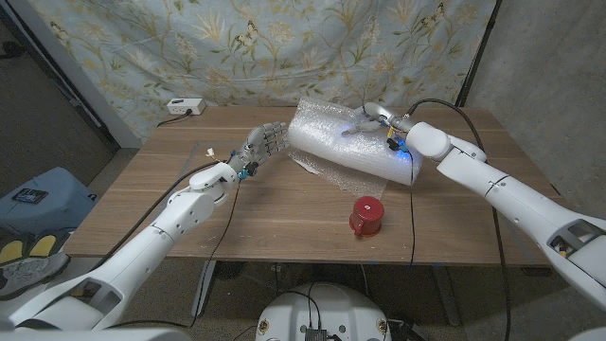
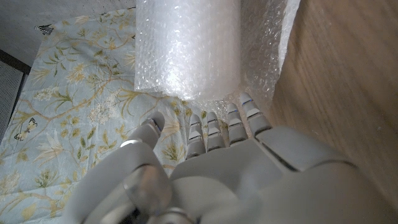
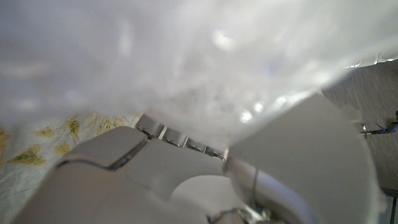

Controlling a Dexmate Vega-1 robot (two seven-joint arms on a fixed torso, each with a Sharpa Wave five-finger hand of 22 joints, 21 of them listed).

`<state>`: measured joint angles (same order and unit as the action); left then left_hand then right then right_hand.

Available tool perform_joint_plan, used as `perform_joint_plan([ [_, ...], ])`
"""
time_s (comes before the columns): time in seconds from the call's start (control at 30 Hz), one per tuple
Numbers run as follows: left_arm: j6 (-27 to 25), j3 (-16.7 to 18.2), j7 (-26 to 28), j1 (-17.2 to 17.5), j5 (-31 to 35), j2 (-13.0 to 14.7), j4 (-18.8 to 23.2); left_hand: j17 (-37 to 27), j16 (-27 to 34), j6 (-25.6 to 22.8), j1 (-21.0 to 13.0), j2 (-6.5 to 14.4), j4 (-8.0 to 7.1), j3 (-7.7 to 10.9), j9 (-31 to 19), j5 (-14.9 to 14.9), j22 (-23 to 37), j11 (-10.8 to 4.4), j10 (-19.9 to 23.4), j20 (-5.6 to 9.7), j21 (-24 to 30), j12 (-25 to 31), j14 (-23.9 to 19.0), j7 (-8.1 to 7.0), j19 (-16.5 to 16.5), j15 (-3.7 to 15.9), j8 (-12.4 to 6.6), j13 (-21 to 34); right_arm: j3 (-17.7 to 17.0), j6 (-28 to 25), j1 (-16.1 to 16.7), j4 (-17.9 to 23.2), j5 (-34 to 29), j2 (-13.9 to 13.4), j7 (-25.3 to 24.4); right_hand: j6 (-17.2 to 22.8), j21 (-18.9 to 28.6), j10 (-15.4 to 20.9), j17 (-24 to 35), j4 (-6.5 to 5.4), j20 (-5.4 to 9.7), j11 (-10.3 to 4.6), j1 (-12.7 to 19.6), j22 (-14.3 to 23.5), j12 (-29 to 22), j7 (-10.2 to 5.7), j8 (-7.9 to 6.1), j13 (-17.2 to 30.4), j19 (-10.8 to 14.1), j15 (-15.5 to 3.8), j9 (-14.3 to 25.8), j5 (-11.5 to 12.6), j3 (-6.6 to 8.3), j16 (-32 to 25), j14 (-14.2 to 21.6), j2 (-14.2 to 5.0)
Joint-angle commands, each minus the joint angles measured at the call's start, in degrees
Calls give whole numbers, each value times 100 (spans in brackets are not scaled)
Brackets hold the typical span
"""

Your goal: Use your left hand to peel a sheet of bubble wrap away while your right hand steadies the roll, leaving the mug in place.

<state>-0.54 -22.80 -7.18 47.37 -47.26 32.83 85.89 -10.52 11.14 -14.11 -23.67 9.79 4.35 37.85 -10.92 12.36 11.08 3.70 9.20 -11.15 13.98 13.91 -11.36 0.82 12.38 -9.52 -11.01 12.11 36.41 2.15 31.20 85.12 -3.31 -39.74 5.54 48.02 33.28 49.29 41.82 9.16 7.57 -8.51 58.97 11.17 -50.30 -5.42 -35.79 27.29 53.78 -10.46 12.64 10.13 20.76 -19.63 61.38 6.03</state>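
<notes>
Roll: I see a fat bubble wrap roll [image 1: 352, 149], cloudy, dimpled.
Left robot hand [image 1: 264, 144]: spread, just beside it.
Right robot hand [image 1: 376, 117]: pressing on top.
Mug [image 1: 365, 217]: red, round.

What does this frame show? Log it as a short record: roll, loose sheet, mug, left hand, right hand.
roll: bubble wrap roll lying on the wooden table
loose sheet: spread on the table under the roll's front
mug: red mug, standing in front of the roll, apart from it
left hand: at the roll's left end, fingers apart, holding nothing
right hand: resting on top of the roll
</notes>
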Motion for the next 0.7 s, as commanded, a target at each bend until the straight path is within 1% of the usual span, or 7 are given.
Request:
perform_joint_plan([
  [0.03,1,-15,-141,-80,-18,-37,-134,-27,4,1,43,-1,33,7,-21,26,26,45,8,-5,2,-34,-55,-5,16,1,0,31,-165,-298,47,181,405,11,53,59,32,77,18,-2,61,-19,478,7,-11,-5,-1,19,-25,-305,22,47,-25,32,68,-447],
  [0.33,3,-29,-153,-91,-24,-79,-164,-27,4,5,48,-4,35,4,-20,27,26,51,12,-9,0,-35,-58,-3,13,-2,0,32,-380,-587,119,220,1097,65,158,74,64,112,40,2,64,-23,512,3,-18,5,6,30,-9,-300,24,48,-46,31,110,-457],
  [0.53,-40,-34,-128,-83,-34,-80,-141,-26,4,4,48,-5,38,4,-20,27,26,54,12,-10,0,-36,-60,2,13,-6,-2,33,-466,-616,160,177,1440,80,173,79,82,103,40,2,64,-16,534,0,-17,18,15,48,-10,-302,25,46,-66,44,126,-462],
  [0.57,-45,-35,-124,-79,-33,-77,-134,-27,4,4,50,-3,37,4,-20,27,26,53,12,-12,-1,-37,-59,-1,14,-2,-2,33,-479,-625,167,167,1497,85,177,76,85,101,50,7,67,-9,544,-1,-20,41,18,58,-12,-304,26,47,-67,41,130,-461],
  [0.7,-58,-41,-105,-73,-28,-78,-116,-25,3,9,49,-5,41,4,-20,28,27,48,13,-8,1,-38,-58,0,19,0,-1,33,-522,-643,188,129,1714,90,214,82,97,120,51,7,68,-7,561,-2,-13,36,24,44,-14,-302,26,44,-83,44,144,-464],
])
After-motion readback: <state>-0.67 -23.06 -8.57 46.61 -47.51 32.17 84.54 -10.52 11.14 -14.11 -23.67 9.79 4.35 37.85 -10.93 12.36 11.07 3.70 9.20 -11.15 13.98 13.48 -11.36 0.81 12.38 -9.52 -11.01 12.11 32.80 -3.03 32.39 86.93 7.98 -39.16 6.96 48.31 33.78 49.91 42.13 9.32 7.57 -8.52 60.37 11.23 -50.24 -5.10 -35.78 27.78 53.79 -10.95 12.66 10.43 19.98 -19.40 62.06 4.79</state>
